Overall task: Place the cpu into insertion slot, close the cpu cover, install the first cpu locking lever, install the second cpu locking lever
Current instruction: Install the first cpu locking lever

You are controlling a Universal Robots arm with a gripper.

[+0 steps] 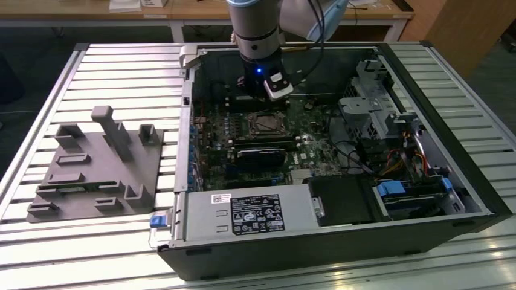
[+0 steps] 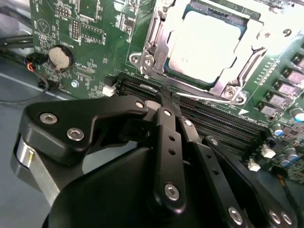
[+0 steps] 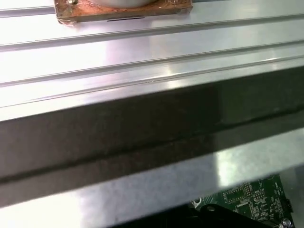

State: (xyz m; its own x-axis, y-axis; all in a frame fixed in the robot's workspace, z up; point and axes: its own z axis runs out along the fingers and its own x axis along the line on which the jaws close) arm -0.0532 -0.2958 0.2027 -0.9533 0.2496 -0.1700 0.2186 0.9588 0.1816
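With the cpu (image 2: 206, 40) seated in the insertion slot (image 1: 266, 122) under the lowered cpu cover (image 2: 154, 45), the clenched, empty claw (image 2: 165, 97) beside it should press the locking lever (image 2: 213, 98) down steadily, clear of the memory slots (image 2: 221, 121).

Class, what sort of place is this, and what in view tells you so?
Probably a robotics lab or test bench: a robot arm reaches into an open computer case lying on a slotted aluminium table.
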